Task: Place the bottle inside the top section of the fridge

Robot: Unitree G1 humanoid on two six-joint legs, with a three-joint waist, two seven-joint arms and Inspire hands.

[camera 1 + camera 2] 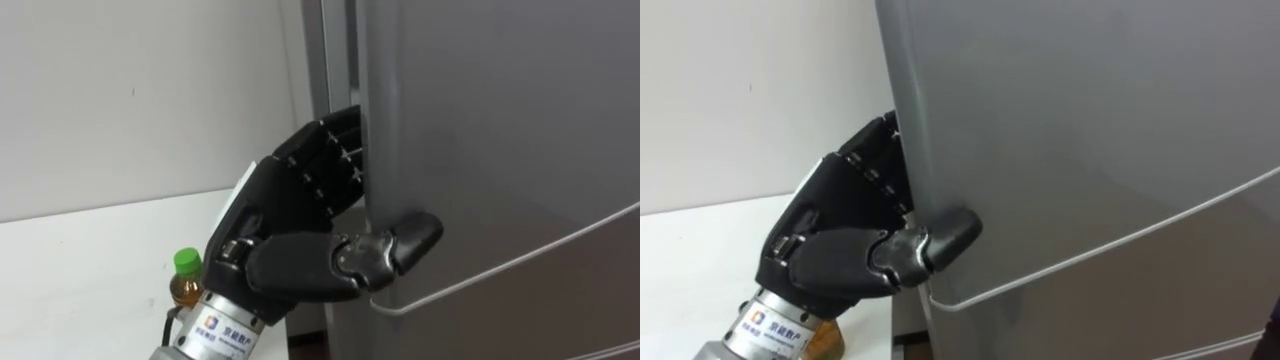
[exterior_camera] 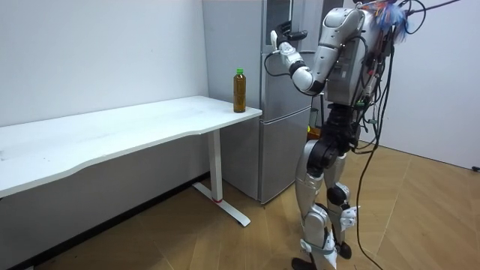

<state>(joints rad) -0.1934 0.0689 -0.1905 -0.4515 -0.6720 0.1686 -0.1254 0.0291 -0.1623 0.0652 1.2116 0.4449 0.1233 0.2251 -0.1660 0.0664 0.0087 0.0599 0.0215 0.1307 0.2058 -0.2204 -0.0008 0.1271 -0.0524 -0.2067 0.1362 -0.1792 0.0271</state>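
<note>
One hand is at work: the robot's left hand (image 1: 300, 230) is clamped on the left edge of the grey fridge's (image 1: 500, 150) upper door (image 1: 520, 110). Its fingers (image 1: 335, 150) reach round that edge and their tips are hidden behind it, while the thumb (image 1: 400, 245) lies flat across the front face of the door, just above the pale seam (image 1: 520, 255) that parts the upper door from the lower one. The door's edge is thus pinched between thumb and fingers. How far the door stands open, I cannot tell.

Amber liquid fills the bottle (image 1: 185, 280), which has a green cap and stands upright on the white tabletop (image 1: 80, 270), below and behind the wrist of the left hand, held by nothing. In the room view the bottle (image 2: 239, 90) stands at the corner of the tabletop (image 2: 112, 135) nearest the fridge (image 2: 281, 112), apart from the left hand (image 2: 285, 51), which is raised higher up at the door. The robot stands upright on the wooden floor (image 2: 420, 217) just before the fridge, facing it, with its left arm lifted and bent.
</note>
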